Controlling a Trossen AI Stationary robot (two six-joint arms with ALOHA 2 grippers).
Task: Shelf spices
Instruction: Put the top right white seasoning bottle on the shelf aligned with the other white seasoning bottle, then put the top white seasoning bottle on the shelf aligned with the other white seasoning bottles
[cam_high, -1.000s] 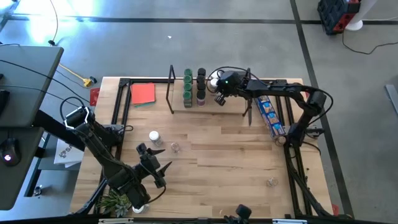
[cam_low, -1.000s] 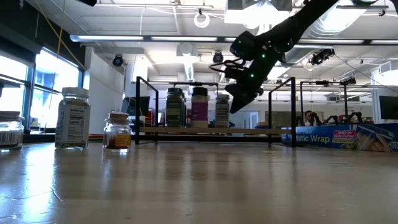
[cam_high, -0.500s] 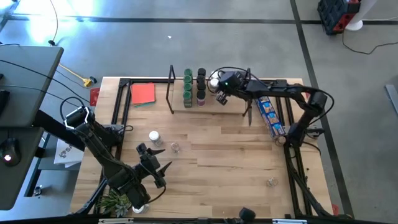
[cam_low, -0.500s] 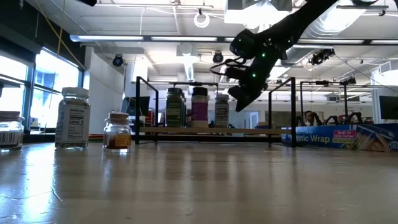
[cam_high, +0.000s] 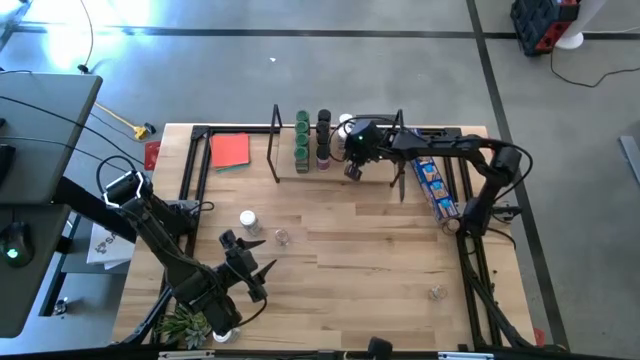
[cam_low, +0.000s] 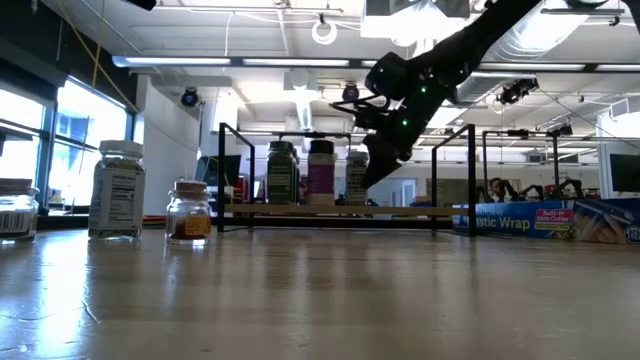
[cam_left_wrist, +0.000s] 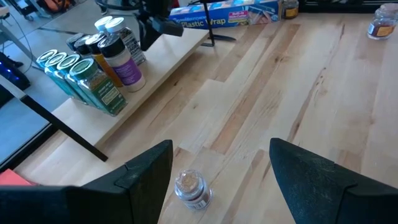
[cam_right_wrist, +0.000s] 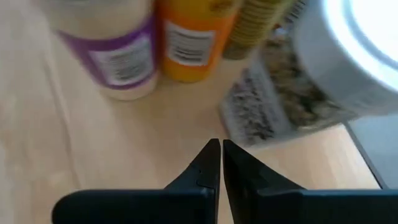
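Observation:
The shelf stands at the table's far edge. It carries a row of green-lidded jars, a row of black-lidded jars and two white-lidded jars. My right gripper hangs over the shelf board just right of these jars, shut and holding nothing. Its wrist view shows a white-lidded jar, a purple-labelled jar and an orange jar past the fingertips. My left gripper waits open at the near left. A small clear jar stands on the table ahead of it.
Loose jars stand on the table: a white-lidded one, a small clear one and another near the right. A blue packet lies right of the shelf and a red square left of it. A plant sits at the near left corner.
My right gripper has shifted a little toward the table's near side and has dipped slightly. The jars on the shelf have kept still.

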